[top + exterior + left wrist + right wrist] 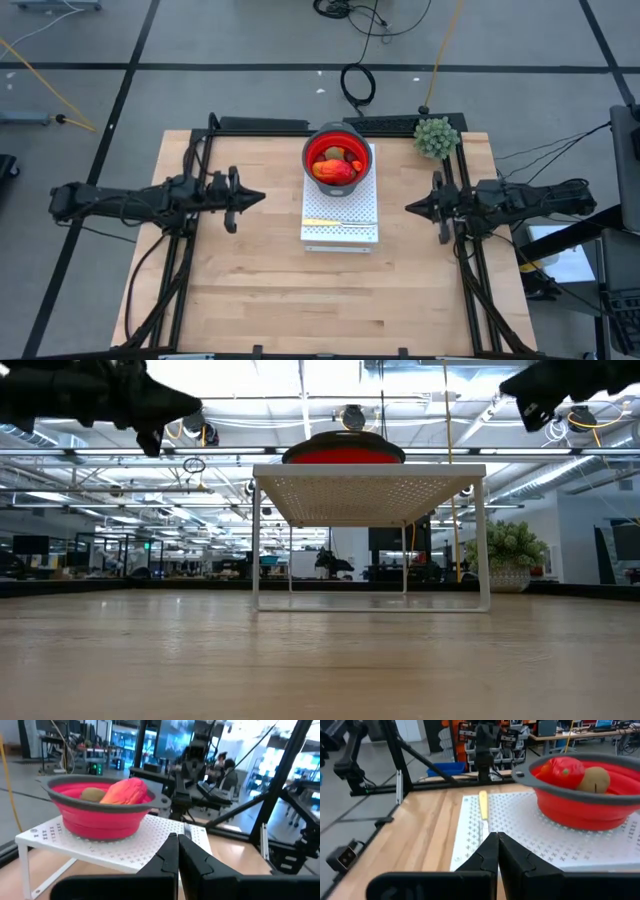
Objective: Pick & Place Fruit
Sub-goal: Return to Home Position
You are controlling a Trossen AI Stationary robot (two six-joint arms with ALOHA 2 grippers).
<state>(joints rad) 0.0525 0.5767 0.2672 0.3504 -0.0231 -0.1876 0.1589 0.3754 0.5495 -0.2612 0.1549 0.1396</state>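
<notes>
The left hand [258,197] hangs above the left half of the wooden counter [250,290]. Its two dark fingers are pressed together on nothing and point toward the middle. At the centre of the counter's back edge stands a white perforated shelf [340,235]. A red strainer bowl [309,150] sits on the shelf's back end, and the fruit [335,170] lies piled inside it. A red-orange oblong piece [125,791] is on top with a brown-green oval [92,794] beside it; the rest is too tucked away to count. A yellow-handled knife [335,222] lies flat across the shelf's front end, apart from the bowl. A green spiky plant [436,137] stands near the counter's back right corner. The right hand [410,208] hangs above the counter's right half, near the shelf's right side. Its fingers are likewise together and empty, and it faces the left hand across the shelf.
</notes>
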